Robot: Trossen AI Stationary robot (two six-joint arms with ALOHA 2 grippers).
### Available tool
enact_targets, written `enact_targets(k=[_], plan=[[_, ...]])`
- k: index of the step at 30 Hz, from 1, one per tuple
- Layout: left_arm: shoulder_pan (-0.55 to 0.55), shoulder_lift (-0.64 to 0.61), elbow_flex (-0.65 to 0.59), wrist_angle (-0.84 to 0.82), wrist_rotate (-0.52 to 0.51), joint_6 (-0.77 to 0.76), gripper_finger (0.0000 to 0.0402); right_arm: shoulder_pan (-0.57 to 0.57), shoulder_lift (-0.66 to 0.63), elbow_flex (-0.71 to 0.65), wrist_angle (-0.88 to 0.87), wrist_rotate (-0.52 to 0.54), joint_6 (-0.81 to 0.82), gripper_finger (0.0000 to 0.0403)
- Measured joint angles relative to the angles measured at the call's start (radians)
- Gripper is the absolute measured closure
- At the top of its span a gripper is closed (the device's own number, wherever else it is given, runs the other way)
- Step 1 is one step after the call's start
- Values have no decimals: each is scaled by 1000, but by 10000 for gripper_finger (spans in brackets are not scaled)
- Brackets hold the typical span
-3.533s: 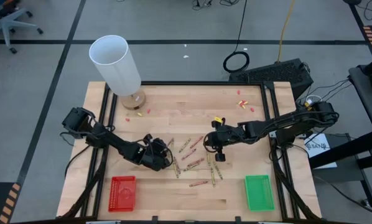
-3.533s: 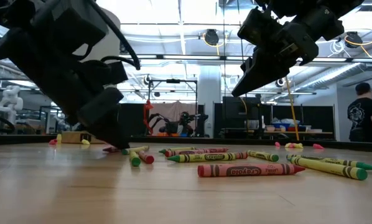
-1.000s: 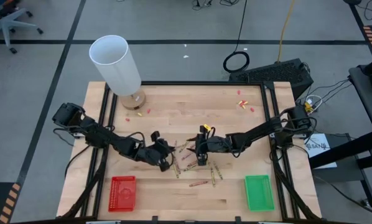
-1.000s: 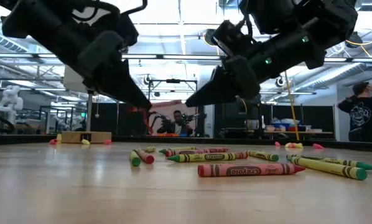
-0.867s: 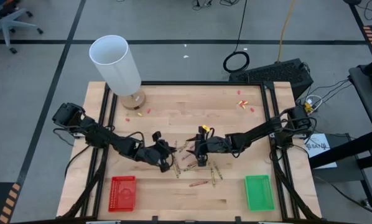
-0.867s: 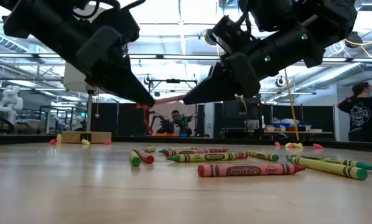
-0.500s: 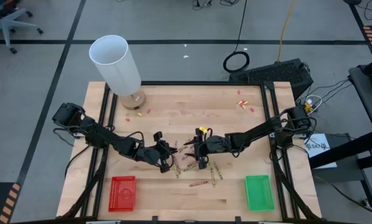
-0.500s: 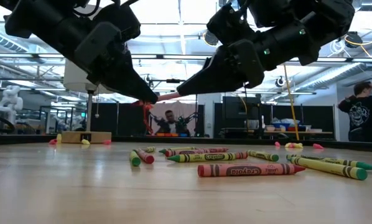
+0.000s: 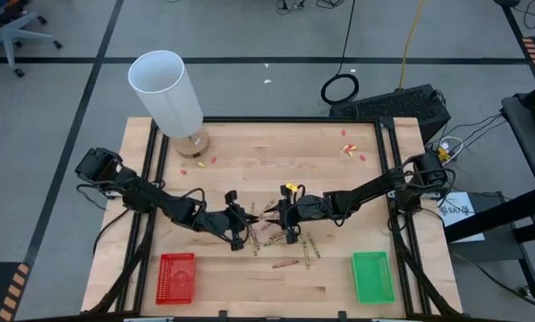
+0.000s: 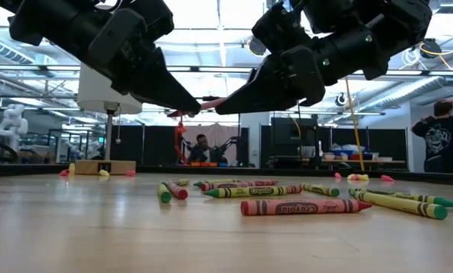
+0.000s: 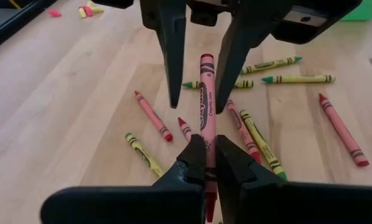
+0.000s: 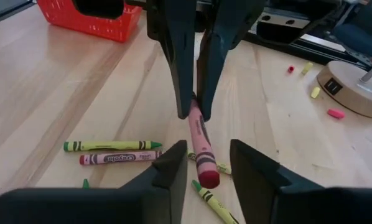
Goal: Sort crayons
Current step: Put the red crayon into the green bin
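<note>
My left gripper (image 11: 206,149) is shut on a red crayon (image 11: 206,99) and holds it in the air over the table's middle (image 9: 266,215). My right gripper (image 12: 208,148) faces it, open. Its two fingers stand on either side of the crayon's free end (image 12: 206,177), with a gap showing on each side. Several other crayons, yellow-green (image 10: 401,202) and red (image 10: 302,206), lie flat on the wood below and around both grippers (image 9: 285,243). My left gripper pinches the red crayon between its two fingers at one end (image 11: 205,134). The crayon lies along the fingers and sticks out past their tips toward the table's right. It is lifted clear of the table, about level.
A red tray (image 9: 176,277) sits at the near left and a green tray (image 9: 373,275) at the near right. A white cylinder on a round base (image 9: 166,89) stands at the far left. Small red and yellow scraps (image 9: 348,150) lie far right.
My left gripper has gone up and a little toward the table's right with the red crayon, still shut on it. My right gripper has come toward the left one. Its fingers now stand around the crayon's free end.
</note>
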Motion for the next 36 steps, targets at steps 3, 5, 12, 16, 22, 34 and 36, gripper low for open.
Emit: enact_targets(k=[3,5,12,16,22,34,36], plan=[[0,0,0,0,3,-2,390,0,0,0,1,-1,0,321],[0,0,0,0,3,-2,387,0,0,0,8,-25,0,334],[0,0,0,-2,4,-2,385,-1,0,0,17,-53,6,382],[0,0,0,-3,6,-2,385,-1,0,0,14,-53,7,397],[0,0,0,0,29,-9,380,0,0,0,14,-56,6,393],[-16,-1,0,47,17,-10,256,2,0,0,-31,-53,7,392],[-26,-1,0,45,17,-10,247,2,0,0,-55,-53,11,392]])
